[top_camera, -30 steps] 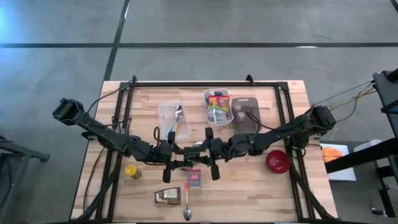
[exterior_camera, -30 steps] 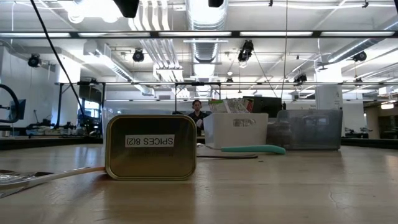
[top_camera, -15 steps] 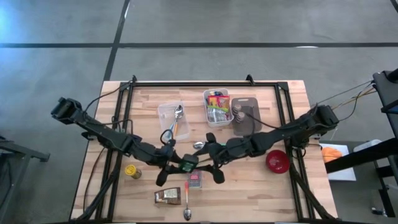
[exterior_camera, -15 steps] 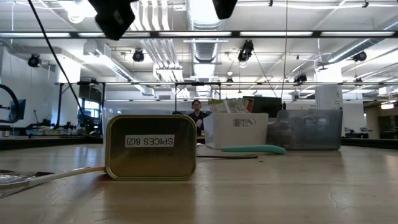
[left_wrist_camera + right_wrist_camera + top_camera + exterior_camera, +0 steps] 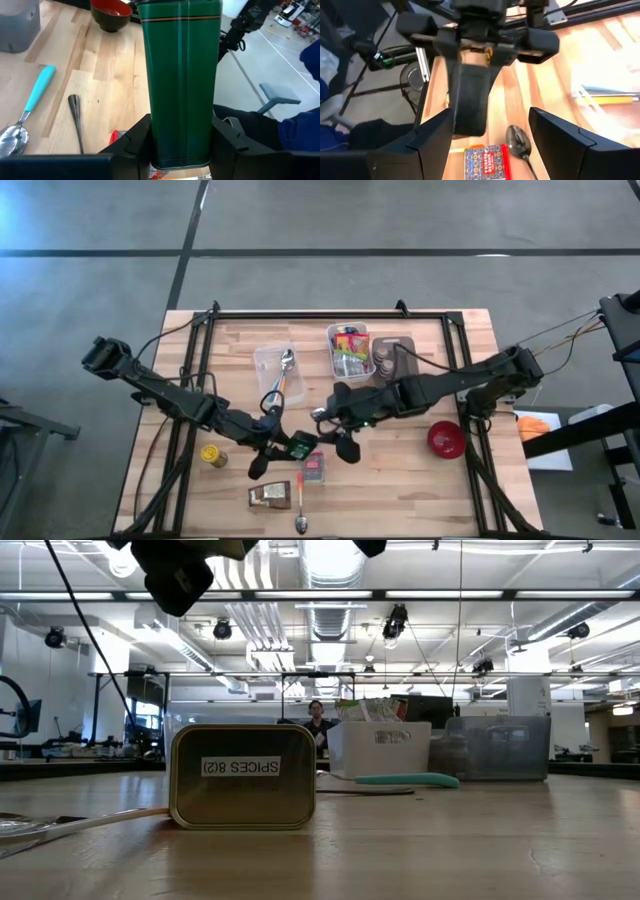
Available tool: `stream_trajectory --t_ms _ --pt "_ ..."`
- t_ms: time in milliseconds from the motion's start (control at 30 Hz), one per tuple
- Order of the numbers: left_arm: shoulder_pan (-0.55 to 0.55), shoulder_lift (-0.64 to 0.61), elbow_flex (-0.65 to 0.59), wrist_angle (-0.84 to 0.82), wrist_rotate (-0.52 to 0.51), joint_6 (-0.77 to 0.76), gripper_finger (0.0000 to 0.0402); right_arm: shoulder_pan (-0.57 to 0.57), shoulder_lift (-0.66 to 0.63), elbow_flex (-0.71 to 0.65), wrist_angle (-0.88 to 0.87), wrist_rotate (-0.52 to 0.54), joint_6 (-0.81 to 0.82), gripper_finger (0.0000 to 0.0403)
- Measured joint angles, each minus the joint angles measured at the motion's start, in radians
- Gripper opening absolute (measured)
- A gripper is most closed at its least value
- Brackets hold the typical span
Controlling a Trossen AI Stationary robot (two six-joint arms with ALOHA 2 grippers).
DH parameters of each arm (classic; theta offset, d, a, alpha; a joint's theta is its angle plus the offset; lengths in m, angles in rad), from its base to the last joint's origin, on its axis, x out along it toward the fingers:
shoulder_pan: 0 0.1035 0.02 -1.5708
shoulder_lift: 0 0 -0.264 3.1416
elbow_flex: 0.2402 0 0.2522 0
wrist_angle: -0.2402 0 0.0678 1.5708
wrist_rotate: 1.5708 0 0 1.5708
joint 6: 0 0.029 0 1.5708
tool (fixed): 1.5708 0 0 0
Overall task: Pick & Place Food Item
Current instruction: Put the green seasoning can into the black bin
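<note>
Handover not done yet: the right pincer (image 5: 345, 442) has let go and is lining up to grip the green tin (image 5: 300, 446) again.
The left pincer (image 5: 181, 150) is now clamping the green tin alone, held up over the worktop (image 5: 420, 490); the right pincer's fingers are standing spread and empty just beside it, so taking the tin from the left pincer comes next.
</note>
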Motion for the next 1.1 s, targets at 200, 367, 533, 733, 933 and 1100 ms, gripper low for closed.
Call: stream_trajectory --t_ms 200,367,533,733,933,1100 --pt "0.006 0.0 0.0 -0.003 0.005 -0.001 0.0131 -0.025 0.066 0.06 -0.026 -0.14 0.008 0.0256" --pt "0.014 0.0 0.0 -0.002 -0.004 -0.009 0.0131 -0.027 0.116 0.106 -0.033 -0.193 0.0 0.0256" --pt "0.015 0.0 0.0 0.002 0.001 -0.004 0.0131 -0.03 0.14 0.147 -0.055 -0.212 -0.002 0.0256" --pt "0.017 0.0 0.0 0.003 0.008 -0.001 0.0131 -0.041 0.183 0.167 -0.061 -0.214 -0.002 0.0233" --pt "0.018 0.0 0.0 -0.014 0.006 -0.001 0.0131 -0.047 0.182 0.172 -0.082 -0.212 0.002 0.0132" --pt "0.02 0.001 0.0 -0.024 -0.004 -0.001 0.0131 -0.049 0.18 0.172 -0.087 -0.217 0.006 0.0118"
